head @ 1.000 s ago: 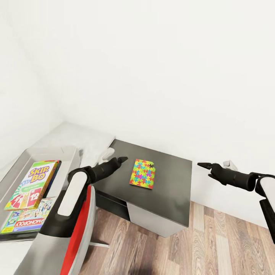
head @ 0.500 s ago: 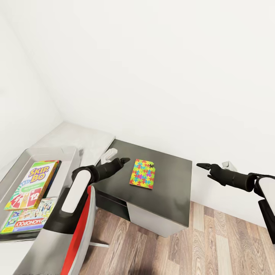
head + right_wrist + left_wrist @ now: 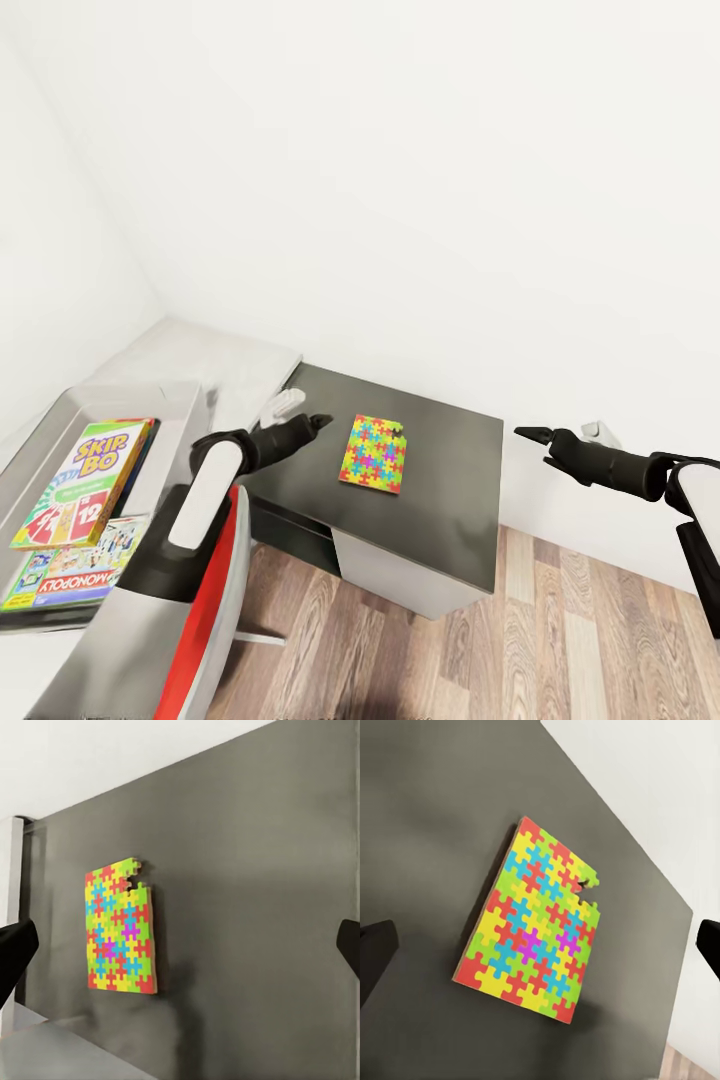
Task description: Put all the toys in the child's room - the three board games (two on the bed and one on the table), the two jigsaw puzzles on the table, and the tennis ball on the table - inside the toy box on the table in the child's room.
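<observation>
Sitting in the toy box (image 3: 40,430), left of the left tool (image 3: 318,421), Skip-Bo (image 3: 85,482) and Monopoly (image 3: 70,578) look packed. One jigsaw puzzle (image 3: 373,454) remains on the table (image 3: 450,500) between both empty, spread-fingered tools; right tool (image 3: 530,434) hovers off its edge.

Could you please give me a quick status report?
Left gripper open beside jigsaw puzzle, right gripper open, both empty. Puzzle flat on dark cabinet. Skip-Bo, Monopoly in toy box.
</observation>
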